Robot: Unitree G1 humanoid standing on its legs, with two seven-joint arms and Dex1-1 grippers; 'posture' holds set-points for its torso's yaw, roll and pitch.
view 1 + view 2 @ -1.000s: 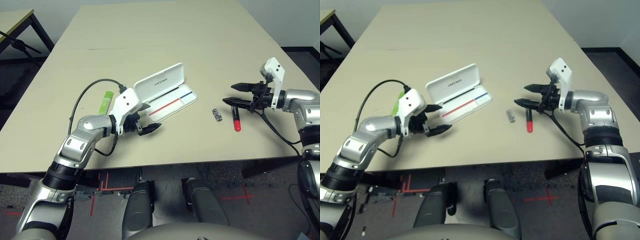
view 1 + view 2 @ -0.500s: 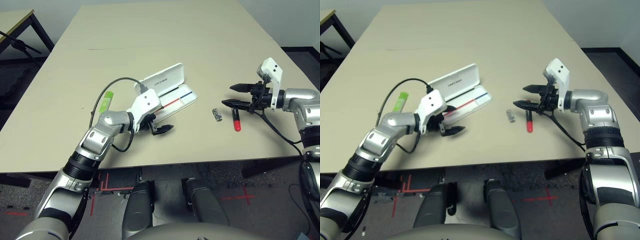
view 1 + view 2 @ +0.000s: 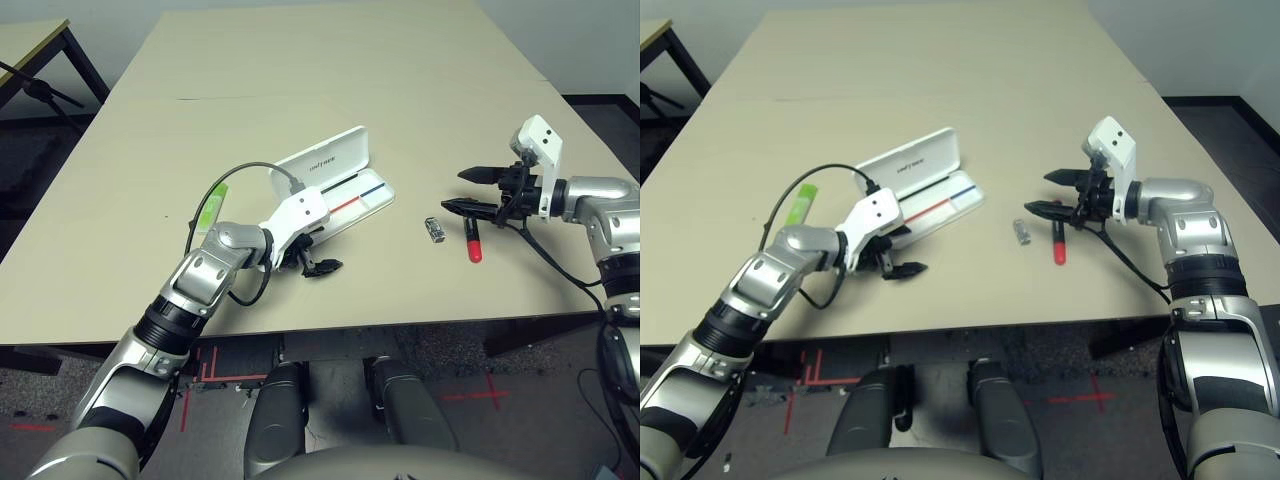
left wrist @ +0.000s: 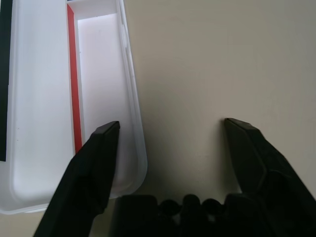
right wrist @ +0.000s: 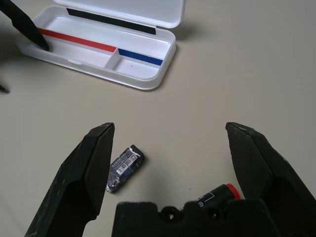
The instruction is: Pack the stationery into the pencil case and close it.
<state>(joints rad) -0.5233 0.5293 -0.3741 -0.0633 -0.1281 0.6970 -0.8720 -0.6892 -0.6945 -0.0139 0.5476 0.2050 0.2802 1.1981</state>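
Observation:
The white pencil case (image 3: 335, 180) lies open mid-table, lid up, with a red-and-blue line across its tray (image 5: 108, 54). My left gripper (image 3: 318, 252) is open at the case's near left end, one finger over the tray corner (image 4: 98, 74) and the other over bare table. The light-green stick (image 3: 211, 205) lies left of that arm. The red marker (image 3: 473, 240) and the small wrapped piece (image 3: 433, 229) lie to the right of the case. My right gripper (image 3: 458, 191) hovers open just above the marker's black barrel (image 5: 210, 197), holding nothing.
The table's front edge (image 3: 400, 322) runs close below both grippers. A black cable (image 3: 235, 175) loops over the left forearm near the green stick. A second table (image 3: 30, 40) stands at the far left. Bare tabletop stretches behind the case.
My left gripper has swung right, from beside the green stick to the case's near end, and its jaws are as wide as before. The right gripper has barely moved.

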